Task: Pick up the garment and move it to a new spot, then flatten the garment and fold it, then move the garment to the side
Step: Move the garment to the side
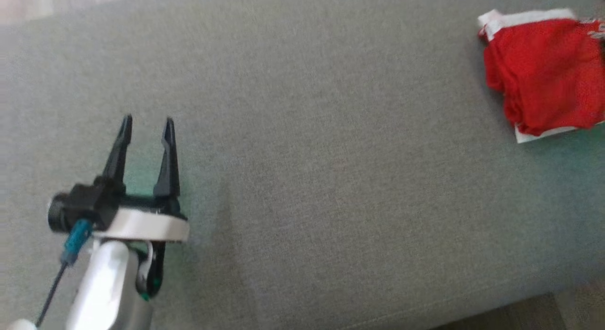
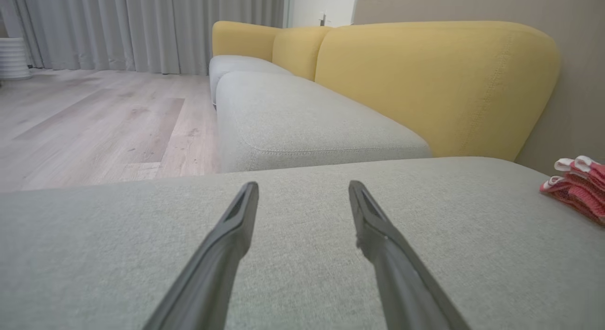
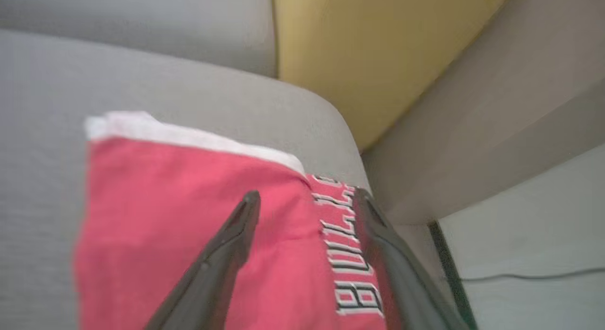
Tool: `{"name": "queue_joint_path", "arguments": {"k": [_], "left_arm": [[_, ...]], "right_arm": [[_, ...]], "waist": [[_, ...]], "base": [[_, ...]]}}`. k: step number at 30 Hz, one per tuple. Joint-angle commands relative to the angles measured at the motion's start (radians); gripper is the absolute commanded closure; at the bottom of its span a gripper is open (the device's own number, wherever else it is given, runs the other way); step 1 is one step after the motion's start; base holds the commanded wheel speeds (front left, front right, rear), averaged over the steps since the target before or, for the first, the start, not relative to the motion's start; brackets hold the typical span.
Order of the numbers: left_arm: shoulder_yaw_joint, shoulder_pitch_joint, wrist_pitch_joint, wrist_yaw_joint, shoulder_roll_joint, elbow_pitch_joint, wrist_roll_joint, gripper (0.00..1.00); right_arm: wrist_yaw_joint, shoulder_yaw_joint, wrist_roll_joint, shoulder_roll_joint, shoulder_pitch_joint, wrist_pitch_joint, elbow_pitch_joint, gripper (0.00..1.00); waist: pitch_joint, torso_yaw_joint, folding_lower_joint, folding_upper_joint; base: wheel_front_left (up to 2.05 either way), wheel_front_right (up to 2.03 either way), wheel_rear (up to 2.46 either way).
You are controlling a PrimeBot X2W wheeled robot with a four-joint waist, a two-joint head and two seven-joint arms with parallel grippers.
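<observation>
Bearing "BULL" lettering [image 3: 349, 254], folded red garment [image 3: 179, 235]

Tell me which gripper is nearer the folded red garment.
Right. The right gripper is directly at the garment, its open fingers pointing onto the red fabric. The left gripper, open too, is far off to the robot's left over the sofa cushion.

fingers [image 1: 166, 164]: long, black | wrist ring [image 1: 142, 226]: white | forearm [image 1: 101, 287]: pale silver | cable plug [image 1: 75, 242]: teal
</observation>
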Motion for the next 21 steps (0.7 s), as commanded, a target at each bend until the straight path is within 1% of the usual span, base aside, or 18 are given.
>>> {"name": "queue_joint_path", "arguments": {"k": [1,3,6,10,13,17,21], "left_arm": [[0.040,0.014,-0.010,0.008,0.012,-0.021,-0.006,0.00],[0.048,0.046,-0.016,0.013,0.004,-0.011,-0.017,0.00],[0.068,0.098,-0.024,0.019,-0.008,-0.007,-0.036,0.00],[0.090,0.170,-0.028,0.021,-0.021,-0.014,-0.057,0.00],[0.093,0.209,-0.029,0.016,-0.021,-0.013,-0.062,0.00],[0.100,0.247,-0.030,0.013,-0.019,-0.007,-0.063,0.00],[0.104,0.271,-0.030,0.013,-0.022,-0.009,-0.062,0.00]], "right_arm": [[0.007,-0.006,0.014,-0.001,0.030,-0.020,-0.038,0.00],[0.007,-0.022,0.033,0.046,0.072,-0.054,-0.085,0.00],[0.007,-0.058,0.060,0.121,0.163,-0.134,-0.183,0.00],[0.007,-0.078,0.049,0.207,0.327,-0.223,-0.319,0.00],[0.007,-0.131,0.021,0.275,0.443,-0.287,-0.388,0.00],[0.007,-0.159,-0.044,0.359,0.566,-0.315,-0.456,0.00],[0.007,-0.176,-0.086,0.404,0.636,-0.293,-0.496,0.00]], "waist": [[-0.066,0.008,0.0001,0.0000],[-0.111,0.015,0.0001,0.0000],[-0.175,0.031,0.0001,0.0000],[-0.230,0.057,0.0001,0.0000],[-0.259,0.082,0.0001,0.0000],[-0.289,0.109,0.0001,0.0000],[-0.299,0.126,0.0001,0.0000]], "base": [[0.00,0.00,0.00],[0.00,0.00,0.00],[0.00,0.00,0.00],[0.00,0.00,0.00],[0.00,0.00,0.00],[0.00,0.00,0.00],[0.00,0.00,0.00]]}}
